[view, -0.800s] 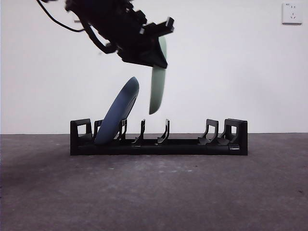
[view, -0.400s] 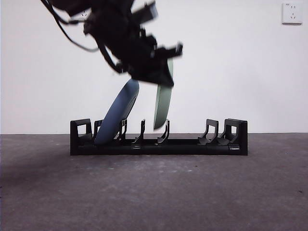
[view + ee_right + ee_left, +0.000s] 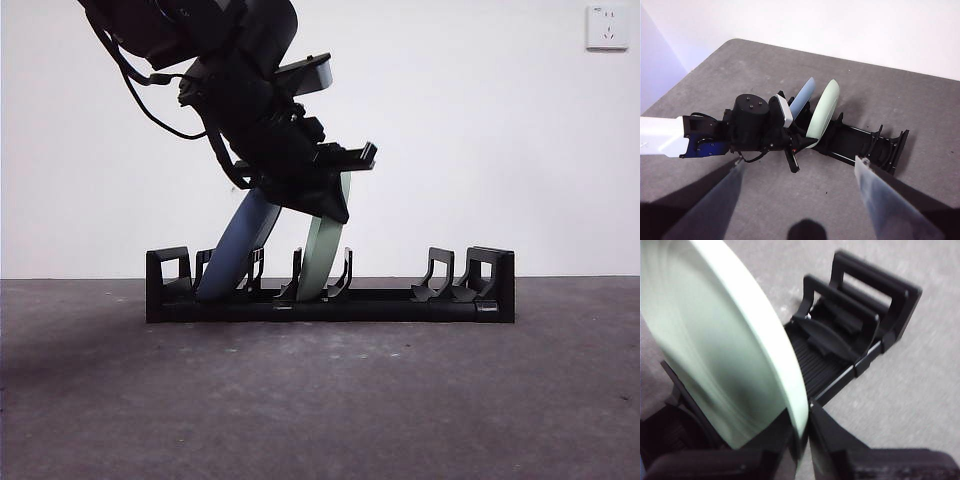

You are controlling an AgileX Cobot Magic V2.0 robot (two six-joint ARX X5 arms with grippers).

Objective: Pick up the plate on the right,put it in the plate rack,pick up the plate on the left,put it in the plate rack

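The left gripper (image 3: 322,195) clamps the green plate (image 3: 322,258), lowered into the rack (image 3: 460,300). A blue plate (image 3: 238,250) leans beside it. The right gripper (image 3: 800,200) hangs open.

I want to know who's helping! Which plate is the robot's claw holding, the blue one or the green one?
The pale green plate. The left gripper pinches its rim as it sits in the plate rack; the blue plate leans in its slot with nothing gripping it.

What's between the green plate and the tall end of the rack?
In the front view, only empty dividers of the plate rack stand between the green plate and that end.
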